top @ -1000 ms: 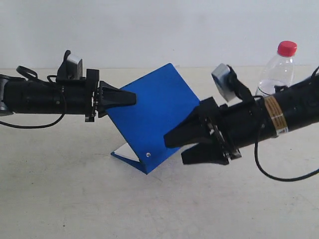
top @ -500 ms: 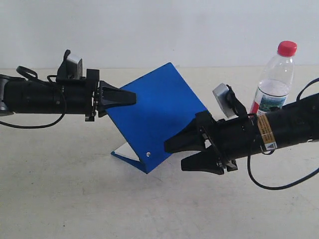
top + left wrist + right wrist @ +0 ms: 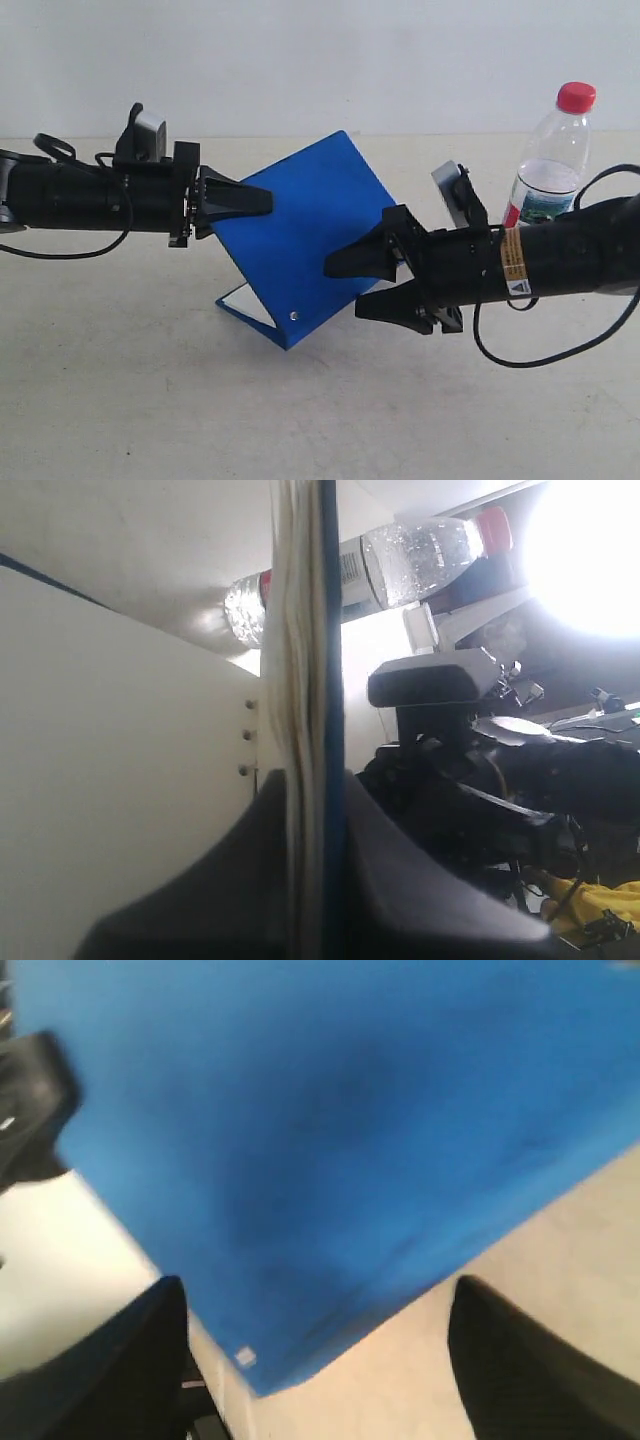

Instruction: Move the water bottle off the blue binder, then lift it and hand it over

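The blue binder (image 3: 305,230) hangs tilted above the table, its lower corner near the surface. My left gripper (image 3: 268,198) is shut on its upper left edge; in the left wrist view the binder's edge (image 3: 328,660) and white pages run between the jaws of the left gripper (image 3: 310,810). My right gripper (image 3: 345,288) is open, its fingers straddling the binder's lower right edge without closing. The right wrist view shows the blue cover (image 3: 330,1130) filling the frame above the open right gripper (image 3: 315,1310). The water bottle (image 3: 549,160) stands upright on the table behind my right arm, also visible as the bottle (image 3: 420,555).
The beige table (image 3: 150,400) spreads below and in front of the binder. A white wall (image 3: 300,60) rises behind. Black cables (image 3: 540,358) hang from my right arm. A silver rivet (image 3: 293,316) marks the binder's lower corner.
My right arm has lowered and slid left, bringing its open fingers closer around the binder's lower right edge. The bottle is more exposed behind it. The left gripper has held still.
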